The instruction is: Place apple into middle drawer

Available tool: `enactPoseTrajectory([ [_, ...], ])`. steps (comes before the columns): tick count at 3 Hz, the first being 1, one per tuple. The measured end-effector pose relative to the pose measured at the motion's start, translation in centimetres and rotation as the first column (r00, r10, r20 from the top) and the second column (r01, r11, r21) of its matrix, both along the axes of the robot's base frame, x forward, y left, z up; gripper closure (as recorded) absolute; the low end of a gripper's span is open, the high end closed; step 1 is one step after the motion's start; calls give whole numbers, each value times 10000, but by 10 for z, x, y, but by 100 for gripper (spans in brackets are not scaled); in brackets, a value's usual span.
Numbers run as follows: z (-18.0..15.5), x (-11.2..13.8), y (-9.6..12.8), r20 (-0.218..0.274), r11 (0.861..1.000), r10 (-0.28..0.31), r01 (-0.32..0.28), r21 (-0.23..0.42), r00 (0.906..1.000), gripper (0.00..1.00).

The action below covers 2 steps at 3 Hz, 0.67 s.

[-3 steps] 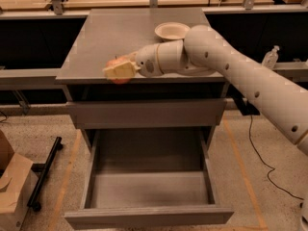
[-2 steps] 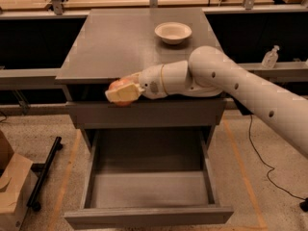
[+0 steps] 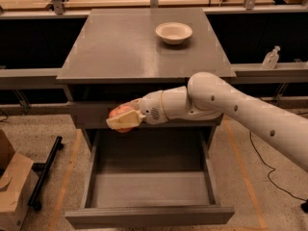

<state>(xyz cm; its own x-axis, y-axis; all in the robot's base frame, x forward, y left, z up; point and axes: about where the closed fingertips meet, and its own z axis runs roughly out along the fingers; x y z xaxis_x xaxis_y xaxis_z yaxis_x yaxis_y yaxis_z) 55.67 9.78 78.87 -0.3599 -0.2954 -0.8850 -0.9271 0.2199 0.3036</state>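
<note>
Tool (image 3: 126, 121) is clamped on the apple (image 3: 118, 114). Pale fingers (image 3: 124, 124) wrap it, w/ red skin showing on the side away from the wrist. Apple sits right at the tool's tip, between the fingers and touching them. There's only air under it, so the grip alone carries it. Arm (image 3: 231, 105) reaches in from the right, roughly level, tool pointing left. That's prob. so the fruit hangs clear of the tabletop (image 3: 120, 47) edge and can go down w/o the forearm hitting the cabinet.

Rel. to the tool:
- **Middle drawer** (image 3: 149, 189): below and toward the camera, pulled out, floor bare, so ready to take the fruit.
- **Top drawer front** (image 3: 86, 113): closed, just behind the tool at approx. the same height.
- **Tabletop:** above & behind.
- **Cream bowl** (image 3: 173, 32): up on the tabletop, well apart, off toward the wrist side.

Judgement: this is the carry step, drop-off not yet done. Apple looks to be over the drawer's rear-left part, nearer the left wall. Next move would need lowering, maybe a shift toward the camera, before letting go. Risk: a round fruit rolls on a flat floor if released from high up.
</note>
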Motion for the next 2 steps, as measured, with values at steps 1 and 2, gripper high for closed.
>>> enactPoseTrajectory([
  [1,-5,0,6,-113,9992,394,-395,-80,9992,100],
  [2,-41,-7,12,-357,9965,760,-747,369,9965,100],
])
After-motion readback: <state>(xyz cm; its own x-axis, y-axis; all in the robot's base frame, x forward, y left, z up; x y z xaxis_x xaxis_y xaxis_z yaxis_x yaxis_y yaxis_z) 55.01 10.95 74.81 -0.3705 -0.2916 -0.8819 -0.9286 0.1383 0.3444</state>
